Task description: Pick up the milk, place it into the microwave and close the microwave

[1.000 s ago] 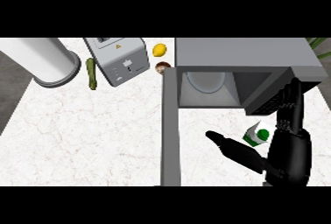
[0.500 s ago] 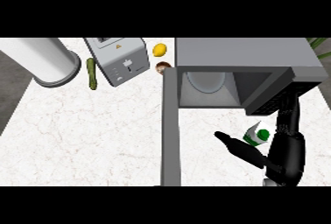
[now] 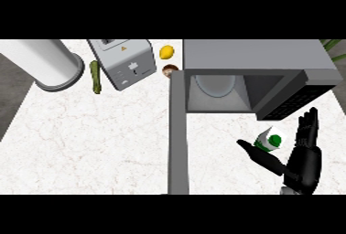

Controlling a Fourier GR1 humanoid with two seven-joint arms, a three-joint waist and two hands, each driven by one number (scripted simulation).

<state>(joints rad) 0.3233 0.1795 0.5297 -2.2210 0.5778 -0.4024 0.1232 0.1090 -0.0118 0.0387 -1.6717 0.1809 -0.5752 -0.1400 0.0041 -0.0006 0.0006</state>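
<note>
— So, sweeping from the left: what's there?

— On the worktop (image 3: 101, 137), a white cylinder (image 3: 44, 61), a green vegetable (image 3: 96, 77), a toaster (image 3: 125, 61) and a lemon (image 3: 166, 51). Then the microwave (image 3: 256, 57), its door (image 3: 178, 132) swung wide toward us.

— And the milk?

— The milk (image 3: 269, 140) is just in front of the microwave's open mouth, towards its right side. It sits between the thumb and straight fingers of the right hand (image 3: 304, 157), which is spread wide around it, not closed. No left hand shows.

— Which way next?

— I'd judge down the picture, back toward us and lower, though the cavity lies just beyond the carton, away from the palm.
</note>
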